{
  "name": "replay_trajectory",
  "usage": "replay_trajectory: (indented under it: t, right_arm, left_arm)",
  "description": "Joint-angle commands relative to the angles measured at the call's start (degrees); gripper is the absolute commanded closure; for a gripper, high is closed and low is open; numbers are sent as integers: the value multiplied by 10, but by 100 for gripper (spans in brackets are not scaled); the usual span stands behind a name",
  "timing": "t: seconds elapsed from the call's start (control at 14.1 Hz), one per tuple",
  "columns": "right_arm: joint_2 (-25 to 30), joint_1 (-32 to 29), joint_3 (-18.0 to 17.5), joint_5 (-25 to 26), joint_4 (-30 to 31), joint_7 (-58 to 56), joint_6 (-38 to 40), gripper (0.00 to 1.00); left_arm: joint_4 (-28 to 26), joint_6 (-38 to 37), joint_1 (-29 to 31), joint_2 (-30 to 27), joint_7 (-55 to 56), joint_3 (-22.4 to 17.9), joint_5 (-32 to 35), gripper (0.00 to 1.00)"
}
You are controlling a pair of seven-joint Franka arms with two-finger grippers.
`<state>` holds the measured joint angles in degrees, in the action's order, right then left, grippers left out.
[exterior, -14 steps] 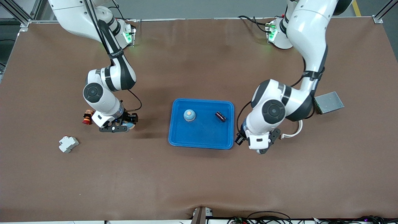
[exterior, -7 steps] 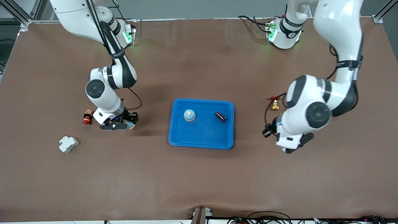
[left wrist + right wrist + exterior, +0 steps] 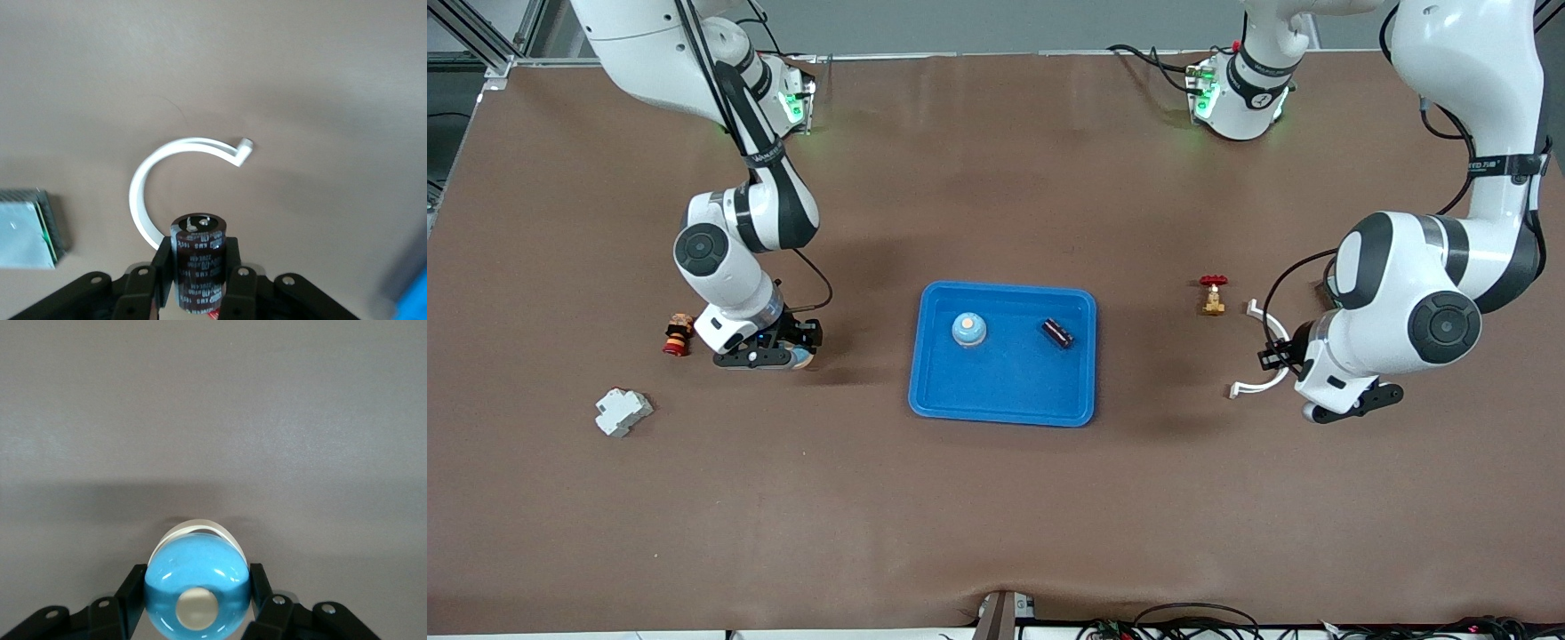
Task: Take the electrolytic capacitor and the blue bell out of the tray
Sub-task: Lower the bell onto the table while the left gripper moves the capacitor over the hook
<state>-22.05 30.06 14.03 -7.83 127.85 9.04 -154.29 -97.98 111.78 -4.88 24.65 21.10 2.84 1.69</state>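
A blue bell (image 3: 197, 570) with a pale button sits between the fingers of my right gripper (image 3: 197, 587), which is shut on it. That gripper (image 3: 783, 357) hangs low over the table toward the right arm's end, apart from the blue tray (image 3: 1003, 409). My left gripper (image 3: 198, 267) is shut on a dark capacitor (image 3: 198, 260) with pale print. It (image 3: 1282, 356) is over a white C-shaped ring (image 3: 1258, 356) toward the left arm's end. In the tray lie another blue bell (image 3: 967, 330) and another dark capacitor (image 3: 1058, 333).
A red-and-brown stacked piece (image 3: 679, 334) stands beside the right gripper, and a grey-white block (image 3: 623, 412) lies nearer the front camera. A brass valve with a red handle (image 3: 1213, 295) stands between the tray and the ring. The left wrist view shows a metal box (image 3: 23, 233).
The left arm has swung away from the tray toward its own end of the table, carrying the capacitor, uncovering the valve and ring. The right arm has barely moved.
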Motion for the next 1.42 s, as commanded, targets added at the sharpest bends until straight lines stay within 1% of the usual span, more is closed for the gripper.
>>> replay_trajectory:
  t: [0.0, 0.14, 0.35, 0.64, 0.78, 0.92, 0.99, 1.06, 1.35]
  right_arm:
    - [-4, -6, -8, -18, 17, -10, -22, 100]
    - [-12, -3, -9, -39, 16, -11, -22, 100]
    - [-19, 1, -9, -49, 12, -11, -22, 100]
    - [-28, 1, -9, -50, 8, -11, -24, 100]
    - [-32, 2, -9, -50, 6, -10, -24, 100]
    - [-34, 1, -9, -50, 4, -10, -24, 100]
    - [-34, 1, -9, -50, 0, -10, -24, 31]
    - [-34, 1, -9, -50, -1, -8, -25, 0]
    - [-34, 2, -9, -50, -22, -6, -11, 0]
  left_arm:
    - [-66, 68, 23, -21, -46, 6, 36, 100]
    - [-75, 107, 38, -4, -74, 6, 39, 100]
    - [-75, 140, 30, 22, -61, 7, 39, 100]
    - [-81, 143, 15, 34, -40, 8, 39, 100]
    - [-95, 143, 15, 30, -39, 8, 39, 100]
    - [-112, 164, 16, 29, -37, 8, 38, 100]
    - [-125, 182, 17, 28, -36, 8, 35, 100]
    - [-133, 193, 17, 28, -35, 8, 32, 100]
    - [-144, 193, 13, 30, -12, 8, 31, 100]
